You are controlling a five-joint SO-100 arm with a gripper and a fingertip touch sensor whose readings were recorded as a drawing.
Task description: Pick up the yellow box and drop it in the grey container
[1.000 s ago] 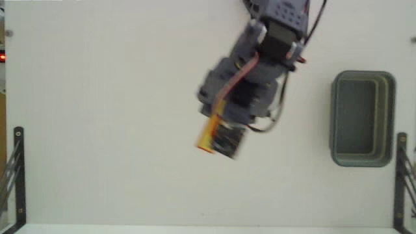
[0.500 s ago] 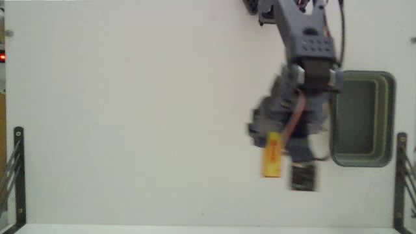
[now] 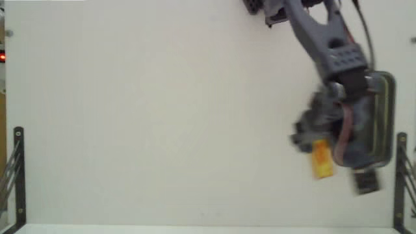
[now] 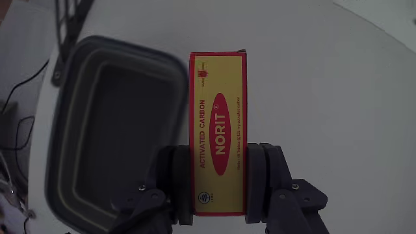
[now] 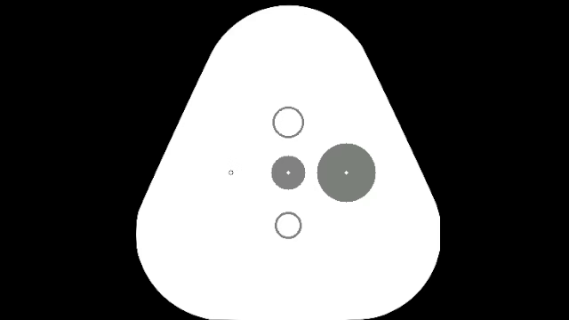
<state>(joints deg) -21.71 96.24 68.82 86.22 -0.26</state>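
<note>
Wrist view first, read from left to right: to the left of our gripper [image 4: 219,185] lies the grey-green rectangular plastic tub with rounded corners and a thick rim [image 4: 71,130], its hollow open and nothing visible inside. The small flat yellow cardboard box with the red oval label and red edging [image 4: 218,130] stands out ahead of the gripper, with its lower part pinched between the two dark jaws, one pressed on each long side. So the gripper is clenched on the box, which hangs clear of the white tabletop [image 4: 338,84] that fills the space to the right of the gripper.

Fixed view, again left to right: bare table well to the left of the gripper [image 3: 318,151], then the yellow box [image 3: 322,159] jutting below the fingers, then the tub [image 3: 388,117] just to the right, largely hidden behind the arm. From here the box appears beside the tub's near rim and not yet over its hollow.

We judge the box light and fairly stiff along its length, but thin-walled, so a hard squeeze across the broad faces could dent it. Its printed card looks smooth and may slide if the hold loosens. Gripping the narrow long edges near one end, as we do now, suits it. We expect it to fall flat and harmlessly once let go over the tub.
</note>
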